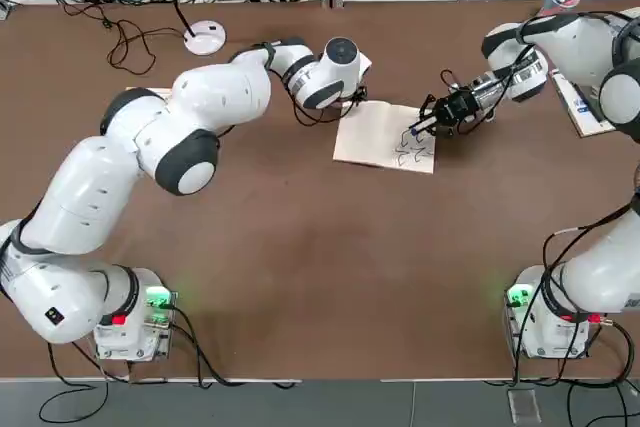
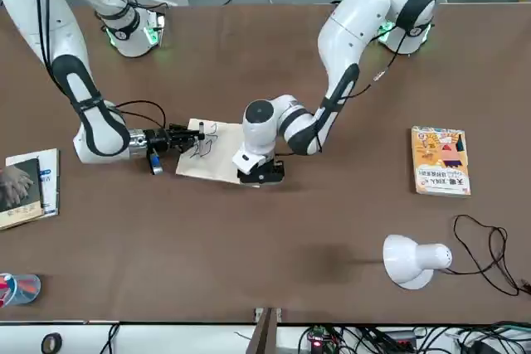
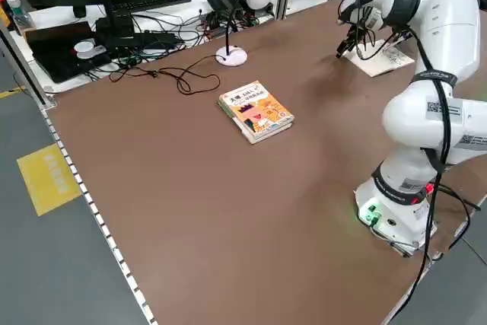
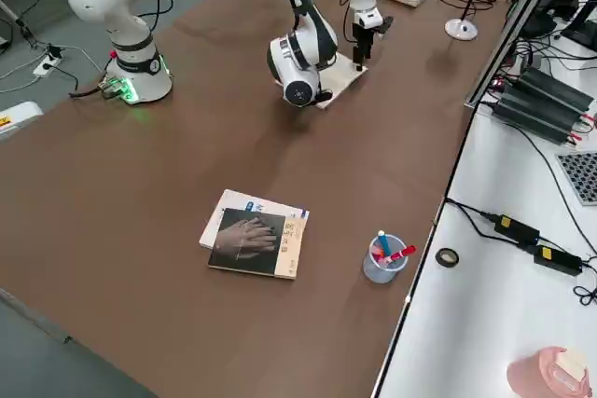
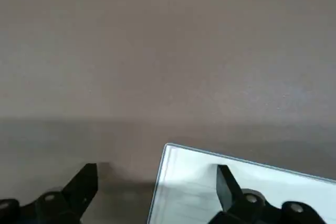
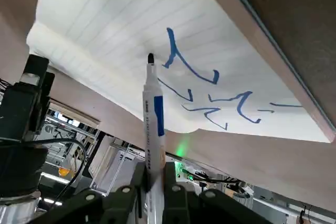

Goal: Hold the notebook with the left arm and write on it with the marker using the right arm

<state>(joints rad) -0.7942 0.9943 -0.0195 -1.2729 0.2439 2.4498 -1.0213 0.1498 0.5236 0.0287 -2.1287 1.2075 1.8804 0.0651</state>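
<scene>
The notebook [image 1: 385,137] is lying flat near the far middle of the table [image 1: 300,267], with blue scribbles on the side nearer the right arm. The right gripper [image 6: 149,182] is clamping its jaws shut on the marker [image 6: 151,124], whose long axis is slanting down so the tip is meeting the page just beside the strokes. The left gripper [image 5: 157,182] is pressing down at the opposite corner, jaws spread, one finger on the paper and one on bare table.
</scene>
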